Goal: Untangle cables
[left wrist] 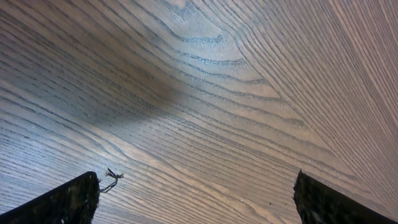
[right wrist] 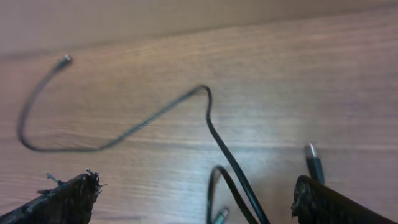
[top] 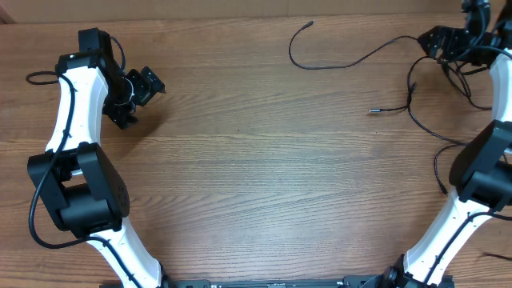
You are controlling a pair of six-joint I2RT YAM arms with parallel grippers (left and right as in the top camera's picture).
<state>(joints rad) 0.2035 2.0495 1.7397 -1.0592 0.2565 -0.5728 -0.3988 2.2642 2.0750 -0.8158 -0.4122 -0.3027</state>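
Observation:
Several thin black cables lie loose at the far right of the table. One long cable (top: 352, 58) curls from a tip at the back toward my right gripper (top: 436, 44). Another ends in a silver plug (top: 373, 111). More strands (top: 438, 136) run toward the right arm. In the right wrist view my right gripper (right wrist: 196, 208) is open, with the long cable (right wrist: 149, 118) and a looped strand (right wrist: 214, 180) running between its fingers, unclamped. A plug tip (right wrist: 313, 160) lies by the right finger. My left gripper (top: 144, 86) is open and empty over bare wood, far from the cables; it also shows in the left wrist view (left wrist: 196, 202).
The wooden table (top: 240, 160) spans the view. The left arm's body (top: 80, 184) stands at the left and the right arm's body (top: 480, 172) at the right. The robot's own thicker cables run along both arms.

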